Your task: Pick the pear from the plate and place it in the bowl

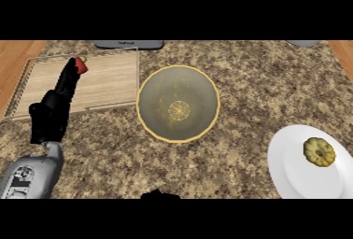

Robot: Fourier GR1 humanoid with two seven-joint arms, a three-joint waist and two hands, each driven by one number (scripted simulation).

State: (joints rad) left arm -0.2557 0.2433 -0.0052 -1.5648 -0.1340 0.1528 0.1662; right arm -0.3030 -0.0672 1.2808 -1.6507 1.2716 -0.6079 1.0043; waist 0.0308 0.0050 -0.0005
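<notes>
Pear point(320, 151) lying on white plate point(289, 172), lower right of frame, right of bowl point(178, 103) at centre. Left hand point(60, 100) far across at left, fingers straight over cutting board point(103, 79), holding nothing. Right hand just showing at bottom edge, likely nearer.

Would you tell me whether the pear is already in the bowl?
Not yet. The pear lies on the white plate at right; the bowl at centre holds nothing.
</notes>
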